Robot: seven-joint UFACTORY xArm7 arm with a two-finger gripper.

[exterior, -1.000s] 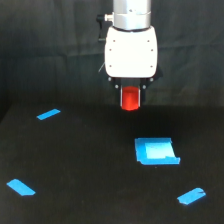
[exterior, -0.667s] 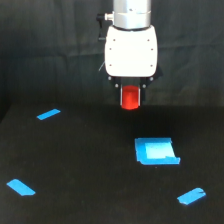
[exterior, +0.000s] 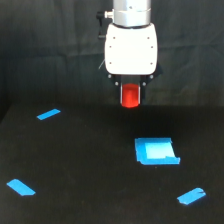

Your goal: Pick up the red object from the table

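The red object (exterior: 131, 97) is a short red-orange cylinder hanging upright below the white gripper body. My gripper (exterior: 131, 90) is shut on it, with dark fingers at both sides of its top. The cylinder hangs in the air above the black table (exterior: 75, 165), near the table's far edge and in front of the dark backdrop. The fingertips are mostly hidden against the dark background.
A blue square patch (exterior: 156, 151) lies on the table below the gripper, toward the exterior view's right. Blue tape strips lie at the left back (exterior: 48, 114), left front (exterior: 21, 187) and right front (exterior: 191, 196). A dark cloth backdrop (exterior: 50, 50) hangs behind.
The gripper with the red object in it has risen very slightly. Nothing else has moved.
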